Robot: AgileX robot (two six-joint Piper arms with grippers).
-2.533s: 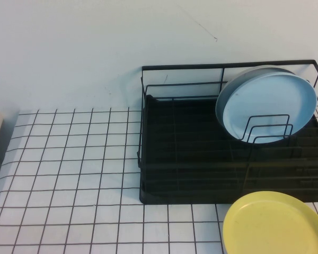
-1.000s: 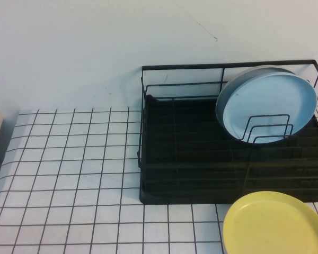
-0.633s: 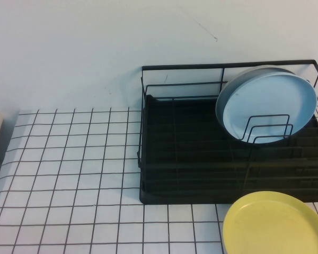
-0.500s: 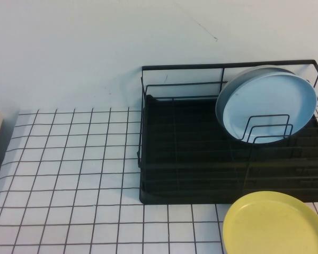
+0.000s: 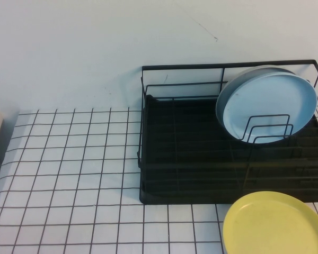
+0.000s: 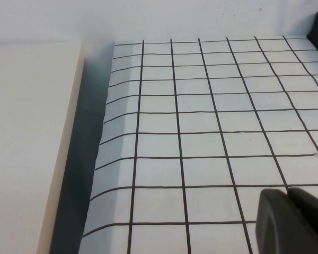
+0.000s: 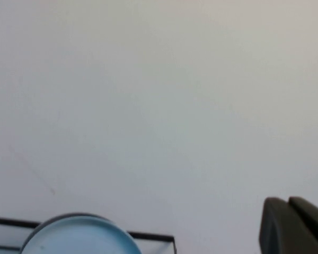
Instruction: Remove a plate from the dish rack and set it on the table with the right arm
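The light-blue plate [image 5: 269, 106] stands upright on edge in the right part of the black wire dish rack [image 5: 185, 153], leaning behind wire loop dividers. Its top edge also shows in the right wrist view [image 7: 79, 238]. The rack stands on the grid-cloth table [image 5: 69, 174]. Neither gripper shows in the high view. My right gripper [image 7: 288, 203] is shut and empty, up in the air facing the wall, apart from the plate. My left gripper [image 6: 289, 198] is shut and empty, low over the table's left part.
A whitish-grey plate [image 5: 238, 80] stands right behind the blue one. A yellow plate [image 5: 275, 225] lies flat on the table in front of the rack, at the right. A pale board [image 6: 26, 148] borders the table's left edge.
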